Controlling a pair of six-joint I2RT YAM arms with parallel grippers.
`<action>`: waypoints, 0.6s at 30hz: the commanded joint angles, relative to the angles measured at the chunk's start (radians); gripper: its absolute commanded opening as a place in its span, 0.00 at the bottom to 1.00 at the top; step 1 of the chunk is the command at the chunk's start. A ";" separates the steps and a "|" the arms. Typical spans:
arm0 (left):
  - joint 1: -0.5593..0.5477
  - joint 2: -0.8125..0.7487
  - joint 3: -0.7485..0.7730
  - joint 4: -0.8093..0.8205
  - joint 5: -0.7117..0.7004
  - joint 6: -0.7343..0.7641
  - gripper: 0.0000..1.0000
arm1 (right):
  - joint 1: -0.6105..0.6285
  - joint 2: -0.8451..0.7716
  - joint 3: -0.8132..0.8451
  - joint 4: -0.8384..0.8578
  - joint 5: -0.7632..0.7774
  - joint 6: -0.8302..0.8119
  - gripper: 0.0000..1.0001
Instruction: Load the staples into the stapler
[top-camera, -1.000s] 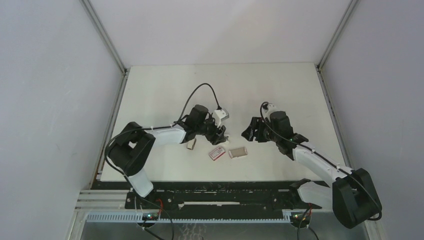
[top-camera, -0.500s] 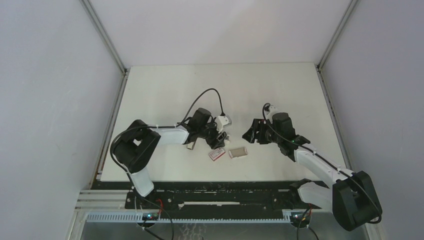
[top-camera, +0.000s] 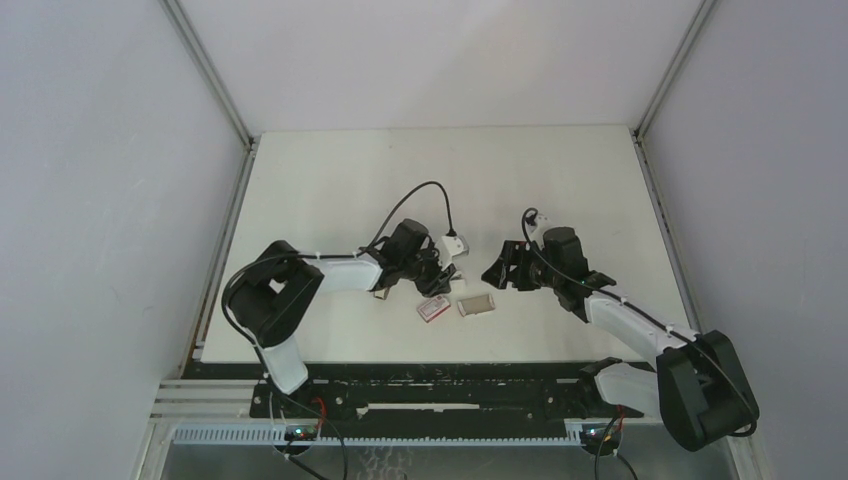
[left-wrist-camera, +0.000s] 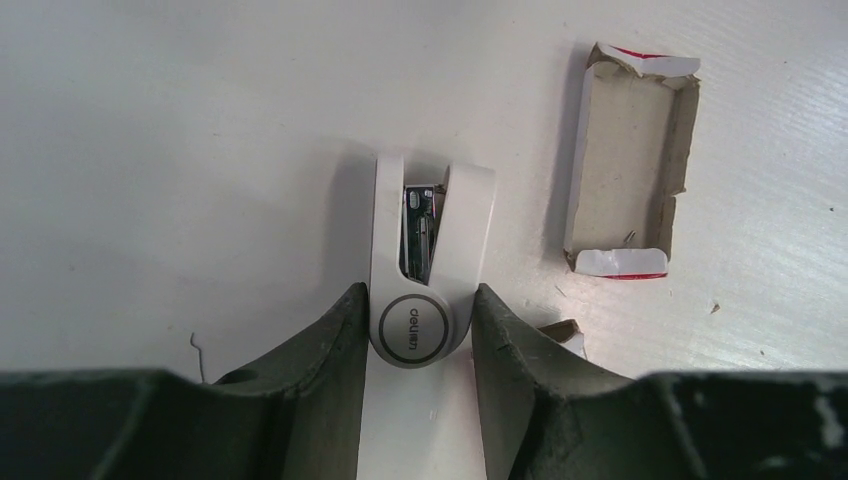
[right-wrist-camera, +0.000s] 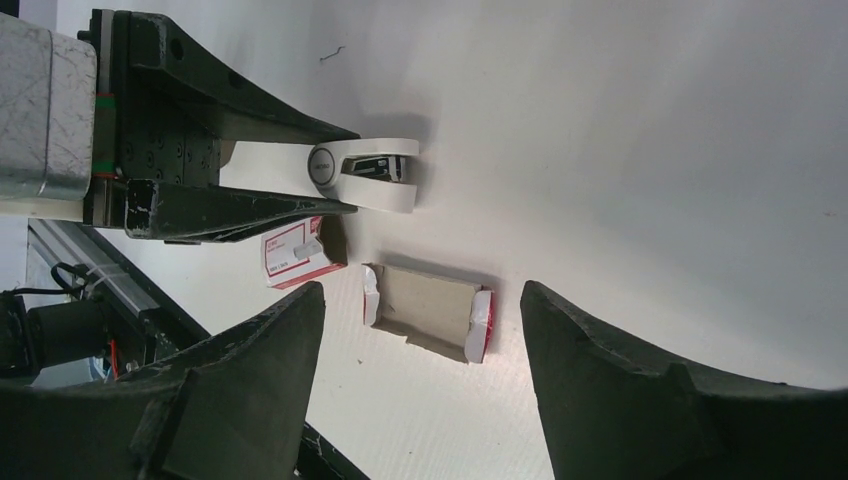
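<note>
The stapler (left-wrist-camera: 425, 270) lies flat on the counter (left-wrist-camera: 200, 120) with the left pincer (left-wrist-camera: 418, 300) clamped on its round hinge end, one finger pressed against each side of the badge. Its two white arms fork away toward 12 o'clock, with dark metal showing in the gap between them. In the left wrist view the cardboard tray (left-wrist-camera: 620, 150) sits apart from it at about 2 o'clock. The tray looks nearly bare, with only a tiny glint of metal, so no strip of staples can be made out for sure. The red-and-white sleeve (right-wrist-camera: 293, 255) lies just beside the tray, at its 9 o'clock in the overhead view. The right pincer (right-wrist-camera: 420, 290) hangs above the tray with its fingers wide apart and nothing between them. The stapler looks light, stiff and smooth, and it will probably slide or pivot if pushed from one side. The hinge end is the sensible hold, since it leaves the arms free to open. Staple strips are likely brittle and thin, best pinched gently along their long sides.
</note>
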 joint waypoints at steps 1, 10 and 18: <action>-0.016 -0.009 0.030 -0.024 0.005 -0.041 0.34 | -0.003 0.008 -0.005 0.074 -0.026 -0.005 0.72; -0.014 -0.131 -0.026 0.087 0.092 -0.273 0.18 | -0.022 -0.058 -0.047 0.148 -0.149 -0.026 0.82; -0.012 -0.255 -0.119 0.210 0.245 -0.573 0.11 | -0.106 -0.170 -0.118 0.327 -0.445 0.054 0.94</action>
